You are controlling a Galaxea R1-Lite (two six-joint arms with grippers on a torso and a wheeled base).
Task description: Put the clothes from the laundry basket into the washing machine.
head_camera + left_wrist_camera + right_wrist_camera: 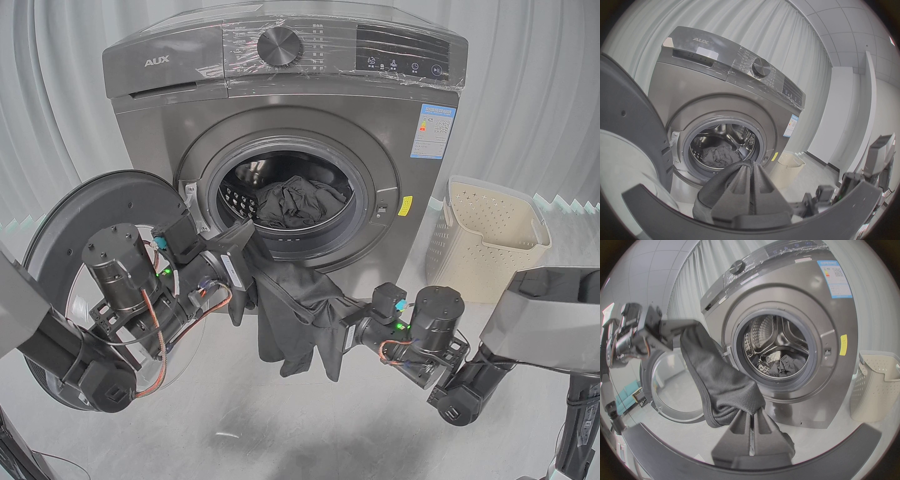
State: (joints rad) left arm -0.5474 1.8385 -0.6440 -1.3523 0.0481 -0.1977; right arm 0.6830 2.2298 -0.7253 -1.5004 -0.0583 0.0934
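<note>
A grey front-loading washing machine [281, 144] stands ahead with its round door [94, 219] swung open to the left. Dark clothes [294, 201] lie inside the drum. A black garment [300, 312] hangs stretched between my two grippers, just below and in front of the drum opening. My left gripper [247, 240] is shut on one end of it, near the opening's lower left. My right gripper [344, 322] is shut on the other end, lower and to the right. In the wrist views the black garment [725, 181] [722, 380] is pinched by the shut left gripper [752, 167] and right gripper [751, 412].
A cream perforated laundry basket [487, 240] stands on the floor right of the machine, close beside my right arm. Pale curtains hang behind the machine. Bare grey floor lies below the hanging garment.
</note>
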